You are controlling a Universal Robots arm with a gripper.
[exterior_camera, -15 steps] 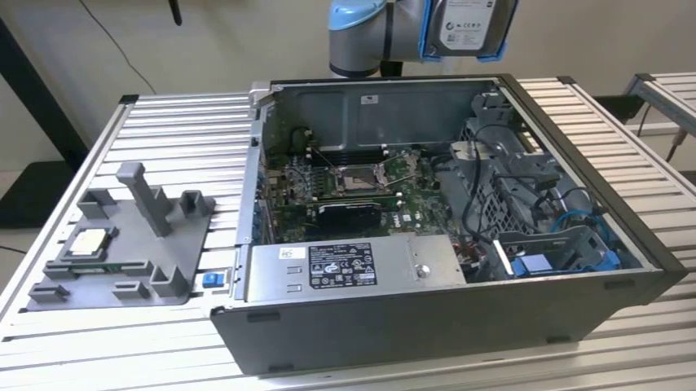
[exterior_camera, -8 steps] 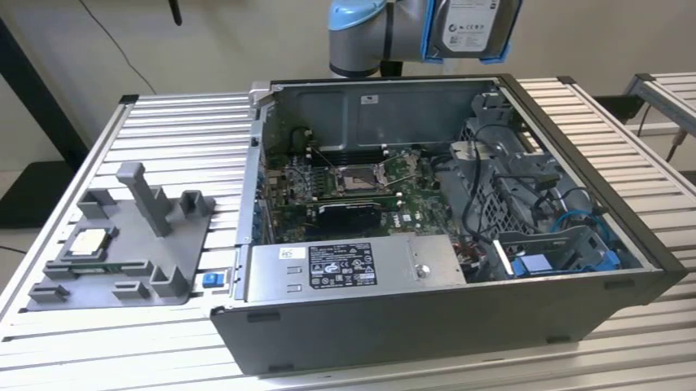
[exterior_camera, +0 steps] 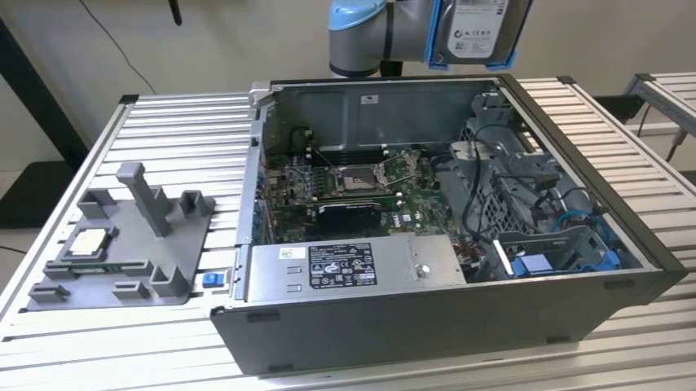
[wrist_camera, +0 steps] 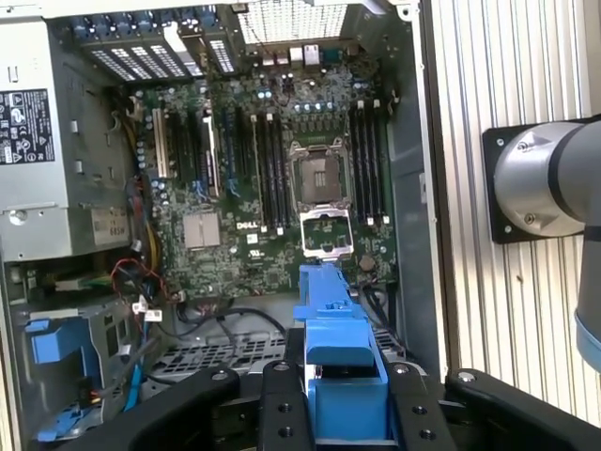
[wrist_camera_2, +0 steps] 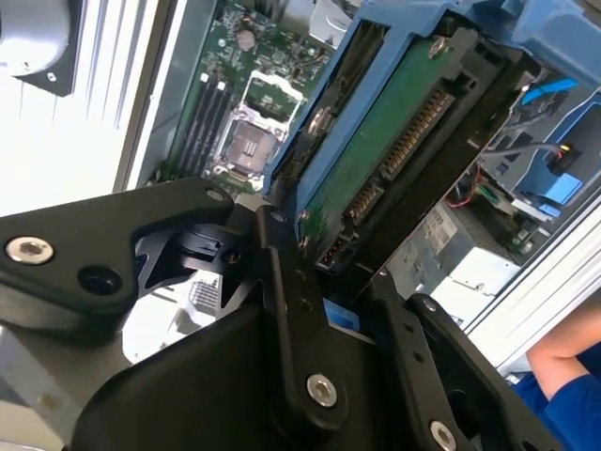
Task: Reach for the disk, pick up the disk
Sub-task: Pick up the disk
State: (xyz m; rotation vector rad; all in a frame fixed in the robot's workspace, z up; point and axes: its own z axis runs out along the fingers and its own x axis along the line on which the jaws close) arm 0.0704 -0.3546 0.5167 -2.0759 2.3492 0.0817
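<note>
The black pincer (wrist_camera_2: 324, 282) is clamping the disk (exterior_camera: 475, 28) — a flat silver hard drive with a white label in a blue plastic side frame — and it is hanging high above the rear edge of the open dark grey computer case (exterior_camera: 435, 318) in the exterior view. In the second wrist view the drive's green circuit-board underside (wrist_camera_2: 376, 160) is showing between the black fingers (wrist_camera_2: 291, 310). Below, the green motherboard (wrist_camera: 272, 178) is lying exposed — its empty square processor socket (wrist_camera: 319, 174) sitting in the middle. On the ribbed metal bench (exterior_camera: 185, 122), a grey plastic fixture (exterior_camera: 130, 244) is standing beside the case.
</note>
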